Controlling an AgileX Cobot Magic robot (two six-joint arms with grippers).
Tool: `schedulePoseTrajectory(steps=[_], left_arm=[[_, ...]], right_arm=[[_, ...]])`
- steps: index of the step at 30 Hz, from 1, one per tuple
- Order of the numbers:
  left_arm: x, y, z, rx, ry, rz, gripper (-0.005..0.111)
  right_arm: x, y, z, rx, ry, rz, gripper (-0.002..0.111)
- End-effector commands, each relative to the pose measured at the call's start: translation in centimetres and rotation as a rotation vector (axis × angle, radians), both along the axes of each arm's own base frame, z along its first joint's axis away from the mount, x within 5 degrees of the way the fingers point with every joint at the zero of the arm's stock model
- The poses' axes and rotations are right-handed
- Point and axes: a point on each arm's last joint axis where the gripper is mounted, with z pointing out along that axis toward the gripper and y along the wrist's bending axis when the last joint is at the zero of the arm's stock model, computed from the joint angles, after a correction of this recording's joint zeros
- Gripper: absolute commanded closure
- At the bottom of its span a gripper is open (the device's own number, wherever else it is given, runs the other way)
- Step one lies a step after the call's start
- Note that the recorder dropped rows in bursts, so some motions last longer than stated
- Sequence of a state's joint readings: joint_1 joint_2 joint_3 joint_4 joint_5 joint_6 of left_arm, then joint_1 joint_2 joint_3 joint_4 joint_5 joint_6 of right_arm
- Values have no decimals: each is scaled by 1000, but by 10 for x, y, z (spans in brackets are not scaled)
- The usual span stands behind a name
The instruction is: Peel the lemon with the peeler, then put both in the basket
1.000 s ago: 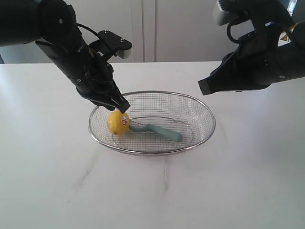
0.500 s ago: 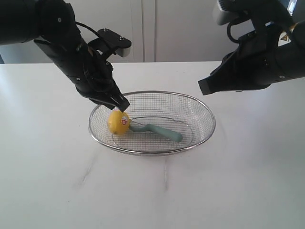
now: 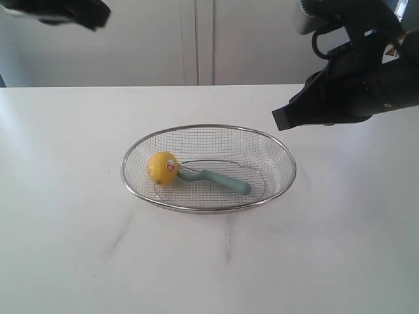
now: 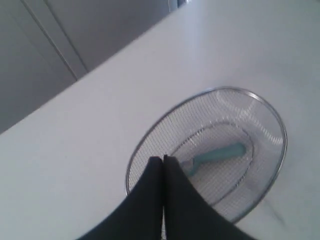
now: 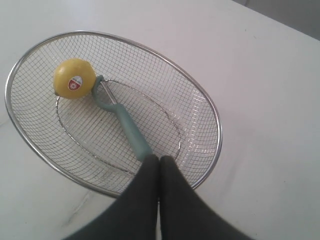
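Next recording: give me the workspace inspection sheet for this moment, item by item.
Surface: white tabletop, faint grey veins, otherwise bare.
Job's things: wire mesh basket stands mid-table. The lemon lies inside it with its sticker showing. The peeler lies in it too, with its head against the lemon.
Clutter: nothing seen.
Grippers: left end effector shut and empty, high above the basket. Right end effector shut and empty, above the basket's rim.
Cables: black cable looped on the right arm, clear of the basket.
Surroundings: white cabinet doors behind the table.
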State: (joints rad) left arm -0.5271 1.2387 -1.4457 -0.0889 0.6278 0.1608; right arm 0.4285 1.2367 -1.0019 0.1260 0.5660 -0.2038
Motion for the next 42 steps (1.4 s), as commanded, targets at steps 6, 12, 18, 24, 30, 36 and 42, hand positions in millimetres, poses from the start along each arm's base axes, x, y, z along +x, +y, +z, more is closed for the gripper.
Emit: schedulePoseTrajectory(steps=[6,12,18,24,30,36,42], left_arm=[[-30,69,-1,-320,57,243,106],[-49,94,-67,-415,67,424,106],[-83,106,-133,-491,29,537,106],[-115,115,-177,-503,-52,585,106],[-140,124,-207,-518,-131,640,106],[-146,124,-223,-491,-115,645,106],[-148,122,-233,-461,-64,628,106]], right_arm=[[-1,0,3,4,-19,2,108],[-1,0,3,4,-19,2,108],[-1,0,3,4,-19,2,108],[-1,0,3,4,-19,2,108],[-1,0,3,4,-19,2,108],[-1,0,3,4,-19,2,108],[-1,0,3,4,-19,2,108]])
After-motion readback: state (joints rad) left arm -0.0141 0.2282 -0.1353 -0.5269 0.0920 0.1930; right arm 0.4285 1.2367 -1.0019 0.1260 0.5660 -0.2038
